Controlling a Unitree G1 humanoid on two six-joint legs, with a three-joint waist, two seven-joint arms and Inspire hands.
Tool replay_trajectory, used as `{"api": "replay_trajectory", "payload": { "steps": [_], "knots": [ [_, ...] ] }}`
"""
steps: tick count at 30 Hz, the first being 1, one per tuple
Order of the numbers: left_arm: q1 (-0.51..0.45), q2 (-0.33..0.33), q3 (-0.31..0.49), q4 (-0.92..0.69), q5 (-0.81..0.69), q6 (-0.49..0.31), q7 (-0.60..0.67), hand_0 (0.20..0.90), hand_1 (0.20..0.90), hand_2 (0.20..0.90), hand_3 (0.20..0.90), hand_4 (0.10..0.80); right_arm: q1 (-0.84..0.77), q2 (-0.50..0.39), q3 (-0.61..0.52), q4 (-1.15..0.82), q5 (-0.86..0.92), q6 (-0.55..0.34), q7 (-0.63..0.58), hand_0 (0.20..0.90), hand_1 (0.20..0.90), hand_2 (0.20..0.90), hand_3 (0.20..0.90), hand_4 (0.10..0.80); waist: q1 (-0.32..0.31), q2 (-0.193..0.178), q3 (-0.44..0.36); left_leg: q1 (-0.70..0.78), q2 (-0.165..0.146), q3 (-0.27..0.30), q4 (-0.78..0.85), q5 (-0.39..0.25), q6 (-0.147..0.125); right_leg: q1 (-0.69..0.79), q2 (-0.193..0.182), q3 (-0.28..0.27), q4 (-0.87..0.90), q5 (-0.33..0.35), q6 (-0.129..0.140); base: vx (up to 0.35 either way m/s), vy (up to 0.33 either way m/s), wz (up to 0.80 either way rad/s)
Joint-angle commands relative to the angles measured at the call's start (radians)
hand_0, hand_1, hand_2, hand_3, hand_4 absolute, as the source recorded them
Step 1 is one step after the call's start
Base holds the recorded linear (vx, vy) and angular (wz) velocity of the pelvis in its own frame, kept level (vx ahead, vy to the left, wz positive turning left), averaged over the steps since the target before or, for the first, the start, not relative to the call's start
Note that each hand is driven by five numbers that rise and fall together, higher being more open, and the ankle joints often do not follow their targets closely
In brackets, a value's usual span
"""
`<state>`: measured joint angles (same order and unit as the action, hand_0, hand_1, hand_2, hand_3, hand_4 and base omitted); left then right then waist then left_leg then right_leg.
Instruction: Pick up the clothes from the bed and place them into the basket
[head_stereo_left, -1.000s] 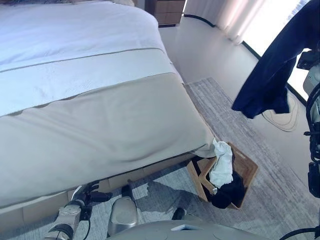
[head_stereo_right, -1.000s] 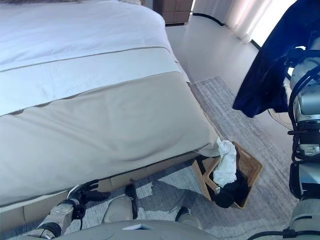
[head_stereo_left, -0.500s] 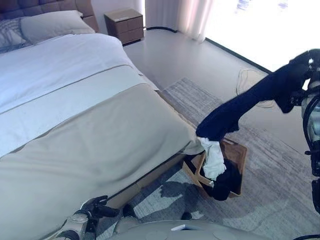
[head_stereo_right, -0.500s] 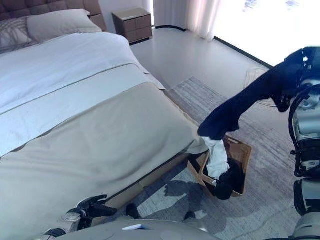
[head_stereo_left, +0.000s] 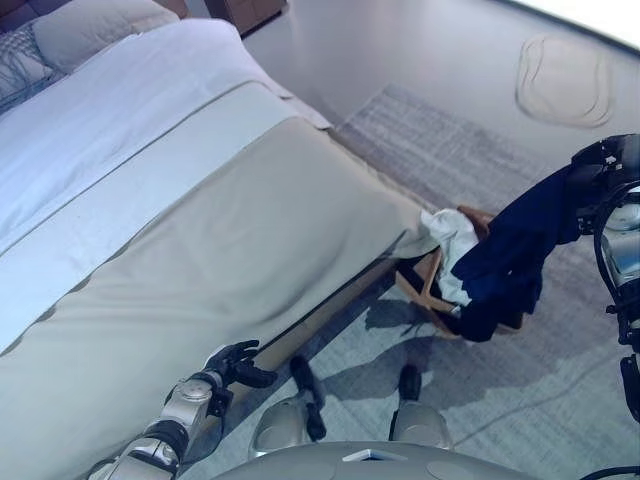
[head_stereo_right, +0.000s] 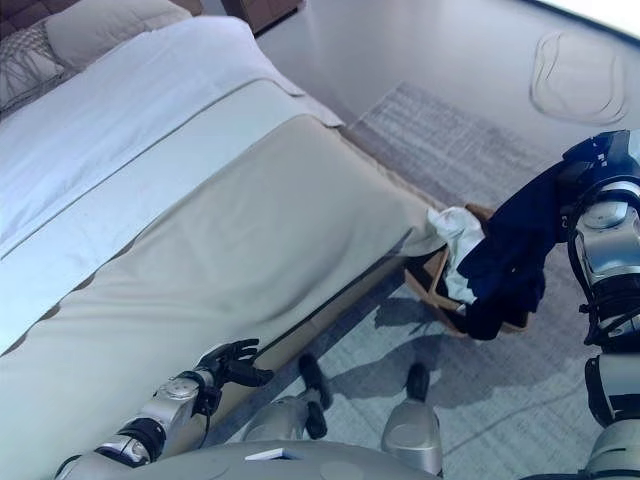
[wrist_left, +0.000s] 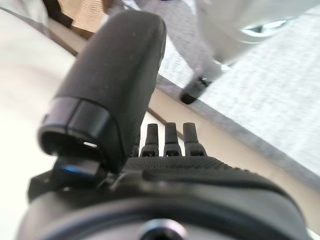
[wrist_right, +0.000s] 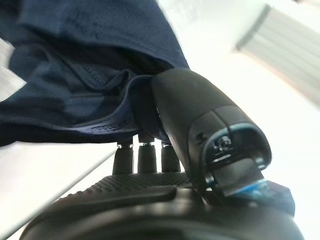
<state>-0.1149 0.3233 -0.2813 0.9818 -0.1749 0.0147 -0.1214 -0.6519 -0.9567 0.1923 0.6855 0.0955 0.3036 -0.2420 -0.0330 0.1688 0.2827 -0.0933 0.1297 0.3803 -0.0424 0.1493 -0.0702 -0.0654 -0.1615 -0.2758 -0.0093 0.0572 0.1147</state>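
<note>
1. Right wrist view gives you the grip: your right hand (wrist_right: 165, 165) has thumb and fingers pinched on a fold of the navy garment (wrist_right: 85, 75), which bunches over the fingertips.
2. From the head cameras, that garment (head_stereo_right: 515, 250) hangs limp from the raised right hand (head_stereo_right: 592, 158), its tail draped over the basket (head_stereo_right: 437, 290) on the rug (head_stereo_right: 520, 390) by the bed (head_stereo_right: 200, 220) corner.
3. It looks like light, floppy knit. It will likely swing and trail, so I'd expect the loose end to snag the rim.
4. A white piece (head_stereo_right: 458, 240) already hangs half out of the basket, with dark cloth inside.
5. I'd keep that one bunched pinch near the top edge; soft cloth won't need more.
6. Left hand (head_stereo_left: 232, 362) hangs low beside the bed edge, fingers loosely spread, holding nothing.
</note>
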Motion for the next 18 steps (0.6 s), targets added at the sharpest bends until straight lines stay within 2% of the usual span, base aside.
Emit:
{"api": "replay_trajectory", "payload": {
  "steps": [1, 4, 5, 7, 13, 18],
  "knots": [
    [-0.057, 0.050, -0.029, -0.023, -0.063, -0.048, 0.026, 0.900, 0.900, 0.900, 0.900, 0.800, -0.307, -0.059, 0.091, -0.006, -0.086, -0.088, -0.027, 0.900, 0.900, 0.900, 0.900, 0.800, 0.030, -0.052, 0.019, 0.000, 0.010, -0.174, 0.121, -0.151, -0.048, -0.062, 0.038, -0.014, 0.133, -0.151, -0.088, -0.106, -0.017, -0.31],
    [-0.064, 0.055, -0.025, -0.024, -0.096, -0.056, 0.030, 0.900, 0.900, 0.900, 0.900, 0.800, -0.378, -0.044, 0.148, 0.039, -0.110, -0.042, -0.014, 0.900, 0.900, 0.900, 0.900, 0.800, 0.036, -0.043, 0.039, -0.046, -0.011, -0.199, 0.143, -0.150, -0.036, -0.119, 0.038, -0.001, 0.124, -0.122, -0.097, -0.141, -0.002, -0.40],
    [-0.062, 0.060, -0.024, -0.034, -0.110, -0.061, 0.032, 0.900, 0.900, 0.900, 0.900, 0.800, -0.399, -0.037, 0.176, 0.064, -0.116, -0.023, -0.018, 0.900, 0.900, 0.900, 0.900, 0.800, 0.040, -0.037, 0.052, -0.053, -0.018, -0.216, 0.155, -0.177, -0.039, -0.138, 0.047, 0.017, 0.130, -0.138, -0.095, -0.041, -0.019, -0.48],
    [-0.060, 0.068, -0.025, -0.048, -0.117, -0.062, 0.030, 0.900, 0.900, 0.900, 0.900, 0.800, -0.403, -0.032, 0.188, 0.080, -0.109, -0.001, -0.029, 0.900, 0.900, 0.900, 0.900, 0.800, 0.039, -0.033, 0.066, -0.067, -0.018, -0.211, 0.159, -0.177, -0.035, -0.157, 0.052, 0.019, 0.138, -0.138, -0.101, -0.023, -0.037, -0.34],
    [-0.051, 0.079, -0.023, -0.083, -0.136, -0.062, 0.009, 0.900, 0.900, 0.900, 0.900, 0.800, -0.325, -0.039, 0.149, 0.103, -0.129, 0.041, -0.045, 0.900, 0.900, 0.900, 0.900, 0.800, 0.036, -0.032, 0.082, -0.065, -0.014, -0.205, 0.155, -0.164, -0.039, -0.159, 0.056, 0.005, 0.154, -0.148, -0.108, -0.001, -0.009, -0.02],
    [-0.028, 0.076, -0.011, -0.069, -0.131, -0.068, -0.004, 0.900, 0.900, 0.900, 0.900, 0.800, -0.233, -0.032, 0.089, 0.097, -0.054, 0.002, -0.056, 0.900, 0.900, 0.900, 0.900, 0.800, 0.033, -0.039, 0.066, -0.039, -0.011, -0.195, 0.155, -0.158, -0.047, -0.134, 0.053, -0.009, 0.144, -0.152, -0.111, 0.017, 0.047, 0.01]
  ]
}}
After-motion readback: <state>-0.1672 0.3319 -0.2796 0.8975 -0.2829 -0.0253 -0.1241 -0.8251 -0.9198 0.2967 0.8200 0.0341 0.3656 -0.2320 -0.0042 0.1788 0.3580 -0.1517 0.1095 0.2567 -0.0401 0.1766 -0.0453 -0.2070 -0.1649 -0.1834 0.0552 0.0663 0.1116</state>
